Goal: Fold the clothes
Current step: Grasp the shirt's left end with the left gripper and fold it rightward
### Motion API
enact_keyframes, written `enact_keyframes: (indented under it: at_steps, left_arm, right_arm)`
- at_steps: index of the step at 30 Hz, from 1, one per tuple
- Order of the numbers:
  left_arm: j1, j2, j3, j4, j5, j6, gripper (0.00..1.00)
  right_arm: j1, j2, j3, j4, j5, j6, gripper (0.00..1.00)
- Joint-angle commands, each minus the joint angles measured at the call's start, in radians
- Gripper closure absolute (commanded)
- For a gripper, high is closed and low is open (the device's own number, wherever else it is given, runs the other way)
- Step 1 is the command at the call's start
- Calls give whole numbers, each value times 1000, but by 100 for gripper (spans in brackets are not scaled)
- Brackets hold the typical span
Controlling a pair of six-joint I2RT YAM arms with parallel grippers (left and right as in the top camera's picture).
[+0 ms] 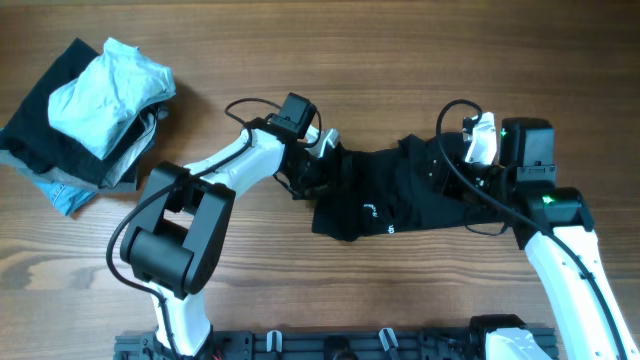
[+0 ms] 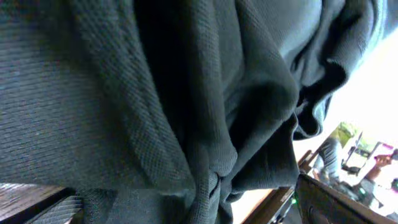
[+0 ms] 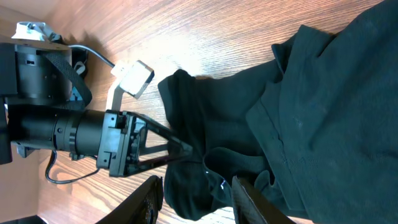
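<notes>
While the shirt (image 1: 385, 195) lies bunched on the table (image 1: 400, 60) between both arms: the step in hand looks like spreading it flat; no fold is made yet.
Left gripper (image 3: 186, 148): at the shirt's left end, fingers spread wide, cloth draped over its camera; no hold evident.
Right gripper (image 3: 198, 183): fingers half closed, hovering empty above the shirt toward its right end.
Next move: probably the left closes on an edge, then both draw apart to smooth the cloth.

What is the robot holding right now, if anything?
The right gripper hovers empty above the black T-shirt, toward its right end. The left gripper stands open at the other end, holding nothing.
</notes>
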Motion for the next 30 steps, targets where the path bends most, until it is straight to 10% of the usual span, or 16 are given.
enact_keyframes:
  at_steps: [1, 8, 19, 30]
  left_arm:
    - [-7, 118, -49, 1, -183, -61, 25]
    - [-8, 210, -50, -29, -238, -11, 94]
    - [224, 5, 192, -611, -497, 215, 96]
    - [133, -182, 234, -625, -484, 214, 96]
  right_arm:
    - [-3, -8, 16, 0, 18, 3, 60]
    - [-3, -8, 16, 0, 23, 13, 60]
    - [-3, 16, 15, -61, 332, 57, 64]
    - [19, 376, -74, -17, 69, -53, 89]
